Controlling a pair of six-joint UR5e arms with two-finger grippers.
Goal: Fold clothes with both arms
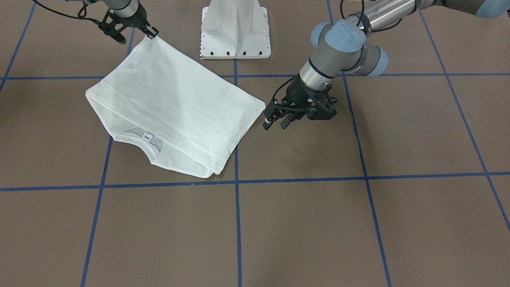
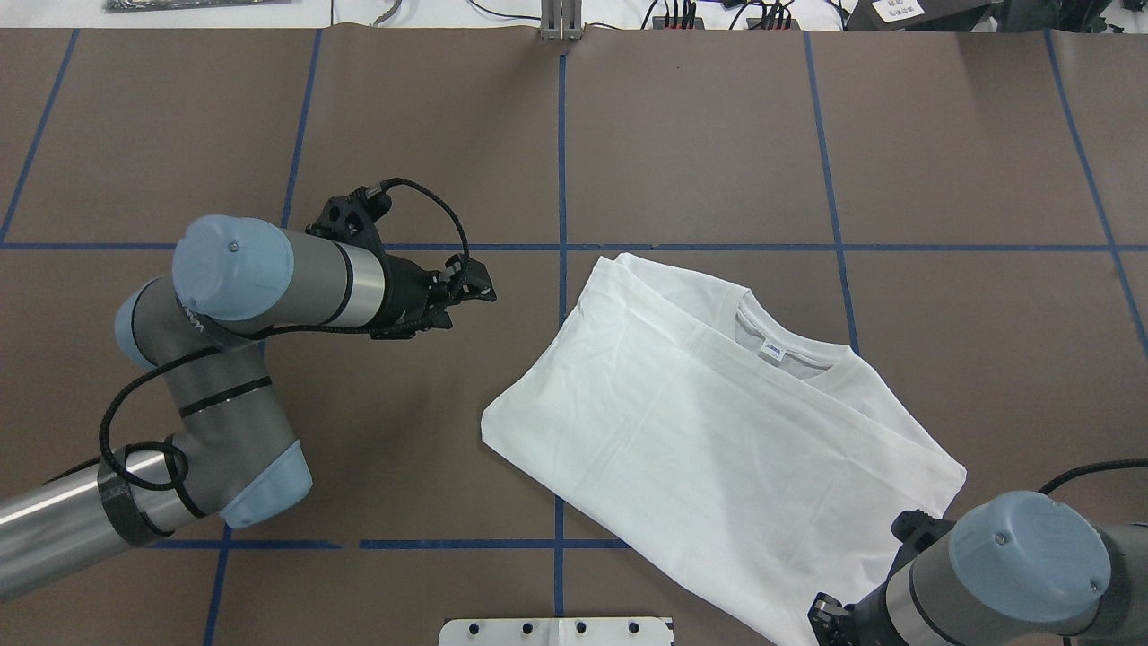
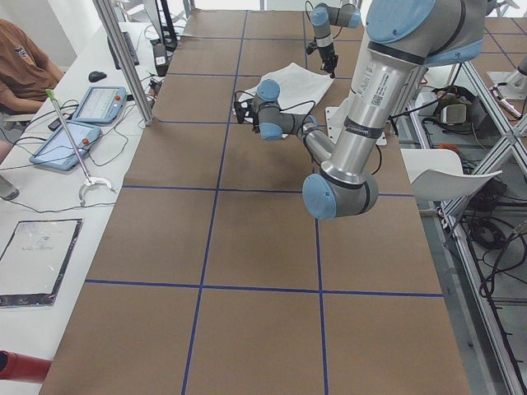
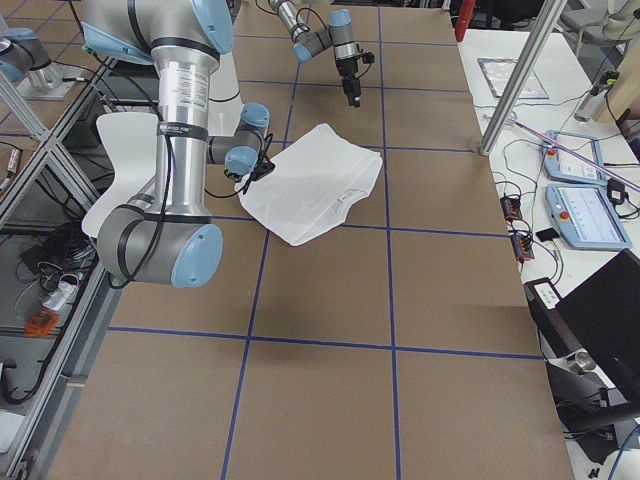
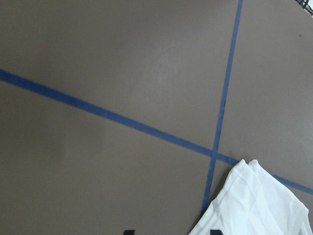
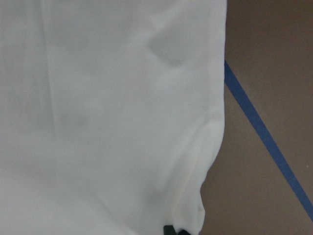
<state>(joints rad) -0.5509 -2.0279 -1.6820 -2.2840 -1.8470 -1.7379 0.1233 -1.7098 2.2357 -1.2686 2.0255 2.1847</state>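
The brown counter is divided into squares by blue tape lines. A white metal pedestal base stands at its robot-side edge, between the silver-grey tubular left arm and right arm. On the operators' side, a white bench carries blue-framed tablets. A person in an orange shirt sits beside it.

The white fabric T-shirt lies folded into a rough rectangle, mostly on the robot's right half of the counter and skewed to the grid. Its ribbed round collar and small label are exposed at the edge away from the robot.

The right arm's black fingers are closed on the T-shirt corner nearest the robot. The left arm's black fingers are spread apart and hold nothing. They hang above the counter beside the T-shirt corner facing the left arm, clear of the cloth.
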